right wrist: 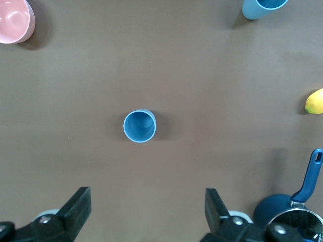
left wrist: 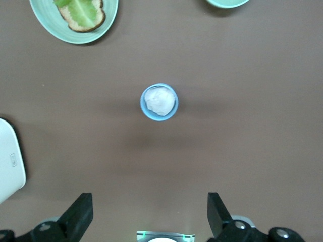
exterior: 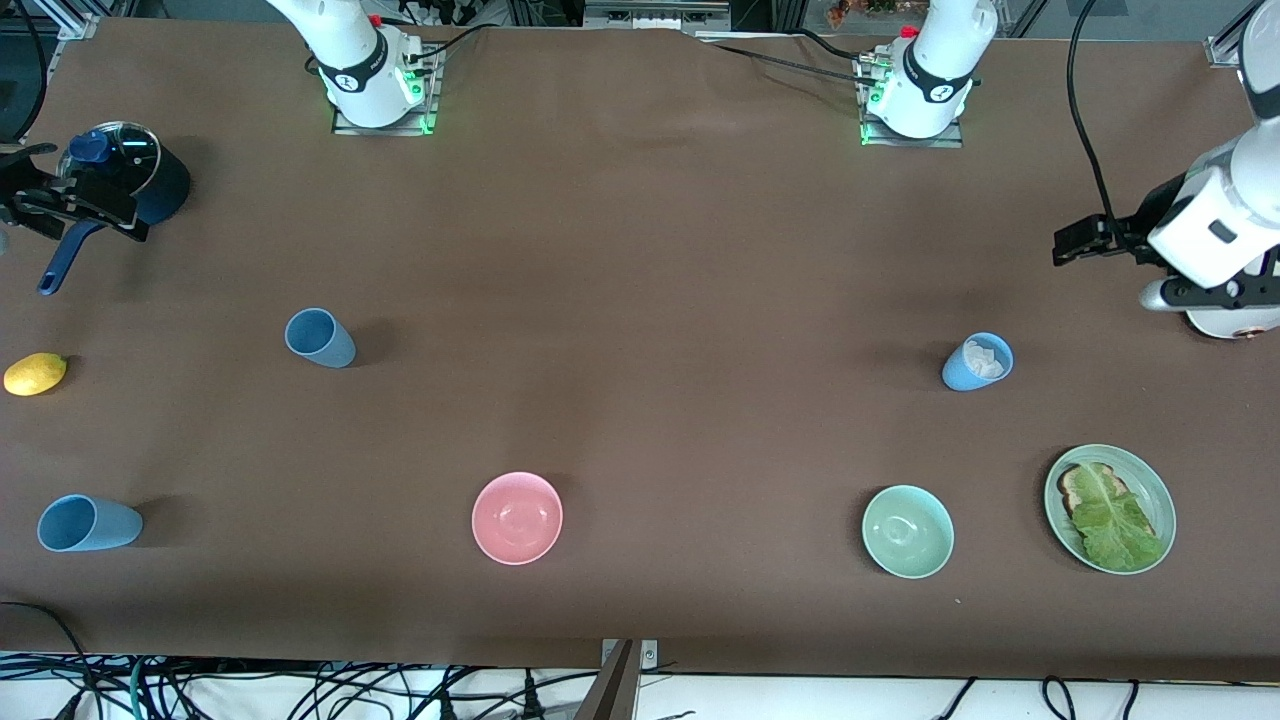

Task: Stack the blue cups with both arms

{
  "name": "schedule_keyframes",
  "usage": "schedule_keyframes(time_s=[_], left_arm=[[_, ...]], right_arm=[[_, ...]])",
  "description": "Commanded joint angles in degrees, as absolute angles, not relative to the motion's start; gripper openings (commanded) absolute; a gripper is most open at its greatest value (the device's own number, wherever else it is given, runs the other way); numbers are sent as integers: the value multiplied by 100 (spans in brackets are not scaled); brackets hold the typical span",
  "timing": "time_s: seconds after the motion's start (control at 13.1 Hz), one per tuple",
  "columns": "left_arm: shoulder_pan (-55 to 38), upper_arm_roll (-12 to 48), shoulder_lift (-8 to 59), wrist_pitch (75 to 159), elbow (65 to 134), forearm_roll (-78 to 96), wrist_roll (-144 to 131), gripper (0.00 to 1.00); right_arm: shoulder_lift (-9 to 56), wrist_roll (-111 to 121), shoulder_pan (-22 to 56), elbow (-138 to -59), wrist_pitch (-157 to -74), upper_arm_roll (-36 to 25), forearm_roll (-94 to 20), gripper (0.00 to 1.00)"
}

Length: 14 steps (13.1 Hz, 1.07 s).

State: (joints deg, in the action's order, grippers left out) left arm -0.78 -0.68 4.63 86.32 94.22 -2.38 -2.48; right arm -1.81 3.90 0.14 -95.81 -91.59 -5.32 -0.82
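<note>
3 blue cups stand upright on the brown bench, all small, handleless tumblers of matte blue plastic that taper toward the base. The empty blue cup sits toward the right arm's end of the bench, and the right wrist view looks straight down into its bare inside. The second empty blue cup is nearer to the front camera than that one, close to the bench's end. The filled blue cup stands toward the left arm's end and holds something white and crumpled.

The pink bowl and the mint-green bowl both stand empty, nearer to the front camera than the cups in the middle row. The green plate beside the mint-green bowl carries toast under a lettuce leaf. A dark blue pot with a glass lid sits near the right arm's base, and a lemon lies near the bench's end.

The left gripper hangs high over the filled blue cup, fingers spread wide, holding nothing. The right gripper hangs high over the empty blue cup, fingers spread wide, also holding nothing.
</note>
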Motion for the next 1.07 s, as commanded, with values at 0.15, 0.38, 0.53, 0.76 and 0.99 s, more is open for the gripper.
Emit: schedule_keyframes(time_s=[0.15,0.38,0.53,0.76,0.99], left_arm=[[745,-44,930,8586,9220,-256,814,100],[835,-35,1221,9007,9368,95,835,100],[826,-35,1318,9463,9623,263,817,100],[747,-35,1389,10158,10044,272,651,100],[703,-35,1214,11307,10912,272,650,100]], right_arm=[[-105,431,18,-9404,-9044,-536,-149,100],[-105,431,18,-9404,-9044,-536,-149,100],[-105,439,9,-9404,-9053,-536,-149,100],[-105,439,9,-9404,-9044,-536,-149,100],[-105,439,9,-9404,-9053,-536,-149,100]])
